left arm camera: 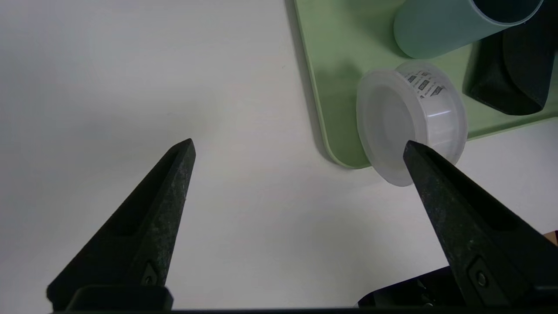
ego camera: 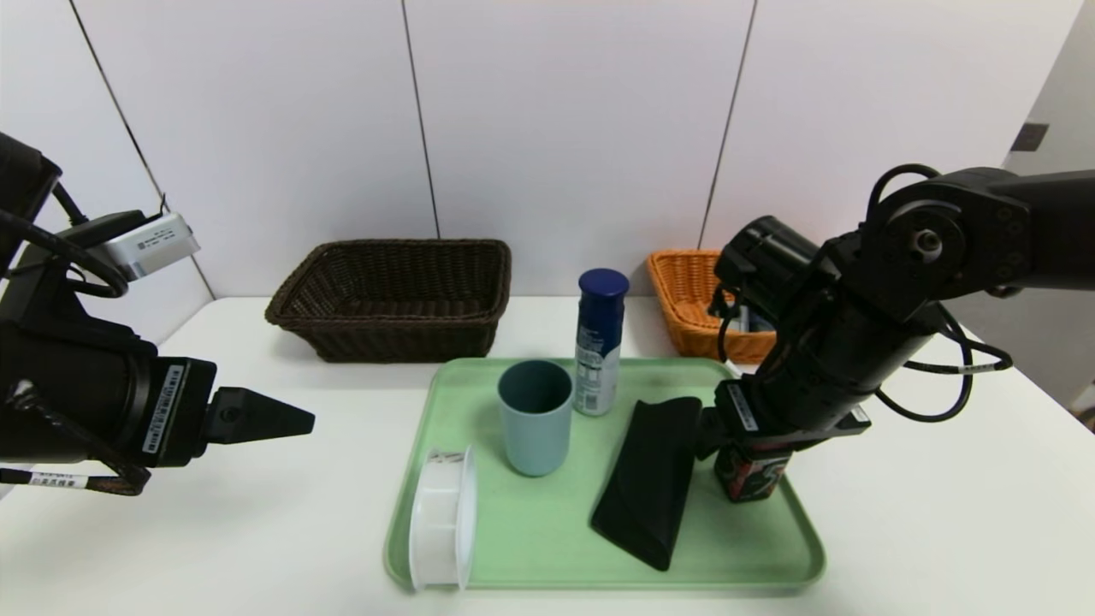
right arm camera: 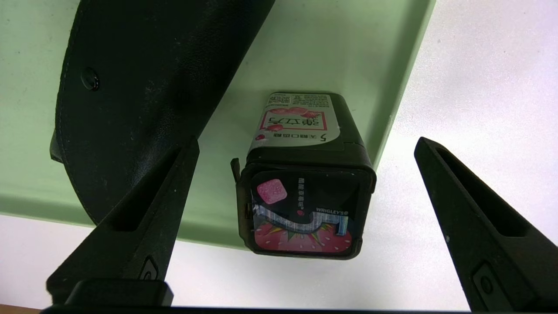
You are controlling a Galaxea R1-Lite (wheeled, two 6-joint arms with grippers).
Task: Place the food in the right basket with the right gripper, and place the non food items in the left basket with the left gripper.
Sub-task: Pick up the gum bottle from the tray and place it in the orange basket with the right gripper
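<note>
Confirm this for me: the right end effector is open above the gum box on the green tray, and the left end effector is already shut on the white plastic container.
Not quite. The left end effector is open and holds nothing; the left wrist view shows it over bare table, short of the white plastic container lying on its side at the green tray's corner. The rest stands: the right end effector is open above the gum box.

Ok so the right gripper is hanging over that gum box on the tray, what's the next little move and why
Probably lower the right gripper a little further and close on the gum box. Its fingers are open on either side of the box, not touching it, and the box stands upright on the green tray beside the black pouch. Gum is the food item, bound for the orange basket. The left gripper waits open off the tray.
</note>
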